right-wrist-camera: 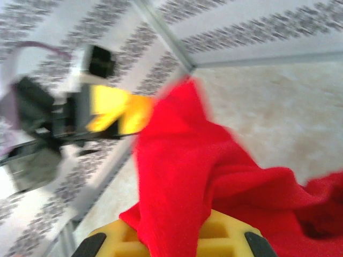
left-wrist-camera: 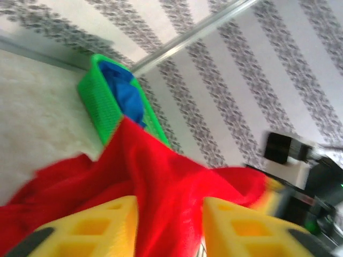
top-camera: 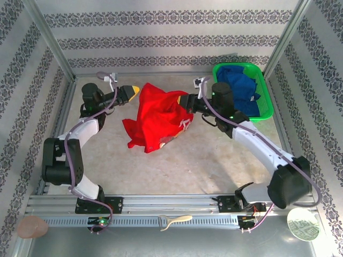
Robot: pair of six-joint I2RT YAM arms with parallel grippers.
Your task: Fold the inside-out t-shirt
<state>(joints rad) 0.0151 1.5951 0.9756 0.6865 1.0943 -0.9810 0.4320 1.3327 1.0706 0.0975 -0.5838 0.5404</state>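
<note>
Looks like the right gripper (right-wrist-camera: pixel 171 235) pinches the shirt (top-camera: pixel 155 115) to keep it up; left gripper (left-wrist-camera: pixel 170 225) gapes beside cloth, probably regripping.

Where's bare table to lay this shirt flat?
The widest bare patch of table lies between the t-shirt, the right arm and the near rail. A smaller strip runs between the t-shirt and the left arm. The far side is crowded: green basket with the blue garment.
</note>
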